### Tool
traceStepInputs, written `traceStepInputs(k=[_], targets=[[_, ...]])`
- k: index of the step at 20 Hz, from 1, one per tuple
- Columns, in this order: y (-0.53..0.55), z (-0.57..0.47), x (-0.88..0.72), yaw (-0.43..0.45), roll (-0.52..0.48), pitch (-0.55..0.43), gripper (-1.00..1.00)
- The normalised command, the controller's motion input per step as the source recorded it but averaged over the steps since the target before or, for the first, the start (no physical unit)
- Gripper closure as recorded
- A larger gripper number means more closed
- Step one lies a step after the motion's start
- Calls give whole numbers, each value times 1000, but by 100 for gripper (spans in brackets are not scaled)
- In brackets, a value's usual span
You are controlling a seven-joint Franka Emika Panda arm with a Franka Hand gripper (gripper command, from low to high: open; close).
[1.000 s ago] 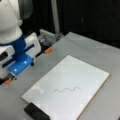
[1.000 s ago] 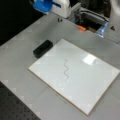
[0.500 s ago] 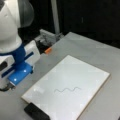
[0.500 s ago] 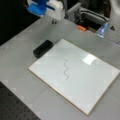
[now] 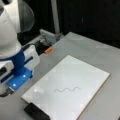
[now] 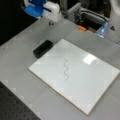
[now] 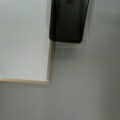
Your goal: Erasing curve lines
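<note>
The curve lines (image 5: 67,89) lie intact near the middle of the white board (image 5: 82,72), 3 humps unerased. The black eraser (image 6: 43,48) rests just beside the board's edge; the gripper (image 6: 51,23) hangs above the table, apparently empty, jaws fully open. Centre the jaws squarely over the eraser's long sides before descending

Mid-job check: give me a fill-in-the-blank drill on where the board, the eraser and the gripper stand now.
1. The curve lines on the white board are ____ erased.
2. The black eraser lies on the ____, at the board's edge.
3. The gripper hangs ____ the table, holding nothing.

Missing words: not yet; table; above
</note>
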Motion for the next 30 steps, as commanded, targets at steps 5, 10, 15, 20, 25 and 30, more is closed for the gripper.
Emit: traceStepInputs(k=[5, 10, 15, 20, 25, 30], targets=[[-254, -172, 87, 133, 112, 14, -100], [-249, -136, 93, 127, 141, -33, -100], [-219, -126, 152, 97, 180, -67, -100], [-144, -59, 132, 25, 197, -57, -100], [-124, -32, 104, -8, 178, -47, -100], [-178, -68, 148, 23, 119, -41, -100]])
